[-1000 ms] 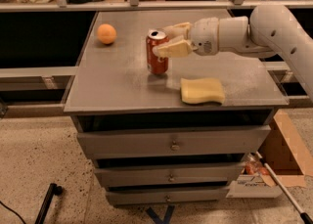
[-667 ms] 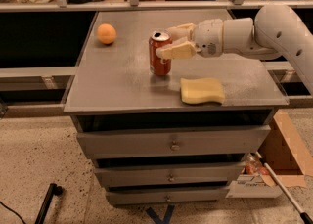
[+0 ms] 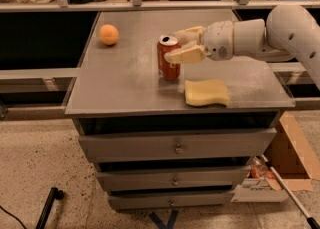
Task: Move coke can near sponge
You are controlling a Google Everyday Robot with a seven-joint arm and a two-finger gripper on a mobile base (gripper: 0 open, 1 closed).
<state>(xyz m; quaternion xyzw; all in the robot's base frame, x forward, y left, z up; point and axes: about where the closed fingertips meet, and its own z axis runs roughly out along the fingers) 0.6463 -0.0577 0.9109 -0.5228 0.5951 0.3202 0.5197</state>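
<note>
Camera view, the only one:

- table (image 3: 125,85): flat grey metal top, matte and scuffed, with three drawers (image 3: 150,148) with small knobs under it.
- coke can (image 3: 169,65): red cylinder with white script and a silver top, upright near the middle of the table. It sits just beside the sponge's back-left corner, with a thin strip of table between them. Can't tell if the base sits on the table or is just off it.
- sponge (image 3: 206,93): pale yellow foam slab with wavy edges, lying flat near the front edge, right of the can.
- gripper (image 3: 172,46): comes in from the right on a smooth white arm (image 3: 260,35) and is opening around the can's upper part. The cream fingers (image 3: 189,54) straddle it, one across the front and one behind the rim.
- orange (image 3: 108,34): round and glossy, at the back-left of the table, well apart from the rest.
- cardboard box (image 3: 295,148): on the floor to the right of the drawers.

Versus the earlier frames:
- The can and gripper have shifted right and a bit forward together, so the can is closer to the sponge.
- The can is still upright.
- The sponge and orange haven't moved.
</note>
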